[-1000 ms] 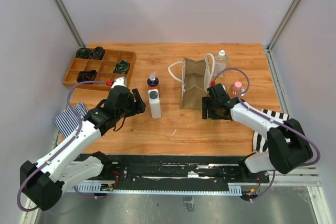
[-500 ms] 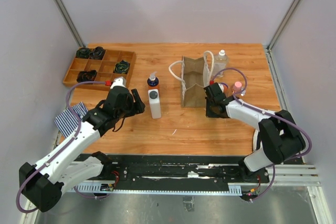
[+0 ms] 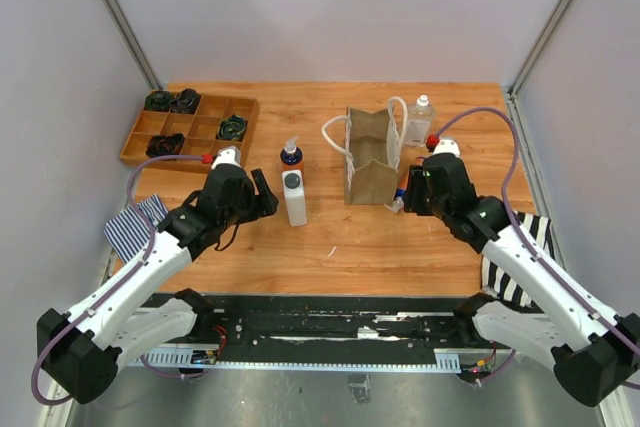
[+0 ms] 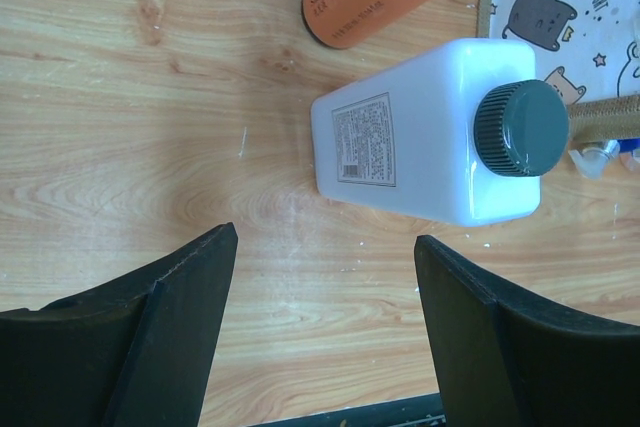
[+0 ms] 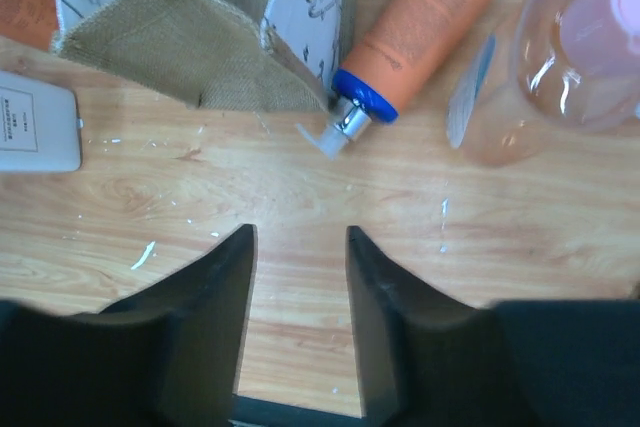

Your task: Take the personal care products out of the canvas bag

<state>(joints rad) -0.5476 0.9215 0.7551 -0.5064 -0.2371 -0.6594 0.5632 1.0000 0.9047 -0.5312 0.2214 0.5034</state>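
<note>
The tan canvas bag (image 3: 371, 157) stands upright mid-table with white rope handles; it also shows in the right wrist view (image 5: 190, 57). A white rectangular bottle (image 3: 295, 197) and a blue-and-orange bottle (image 3: 290, 155) stand left of the bag. My left gripper (image 3: 264, 193) is open and empty, just left of the white bottle (image 4: 420, 142). A second blue-and-orange bottle (image 5: 420, 32) sits at the bag's right corner, beside the clear pink-capped bottle (image 5: 580, 47). My right gripper (image 5: 299, 234) is open and empty, just in front of them. A clear white-capped bottle (image 3: 419, 119) stands behind the bag.
A wooden compartment tray (image 3: 190, 127) with black coiled items sits at the back left. Striped folded cloths lie at the left edge (image 3: 135, 227) and the right edge (image 3: 520, 247). Grey walls close in the table on three sides.
My right arm has lifted at the right of the bag, and the blue-and-orange bottle now shows by the bag's corner. The left arm has not moved.
</note>
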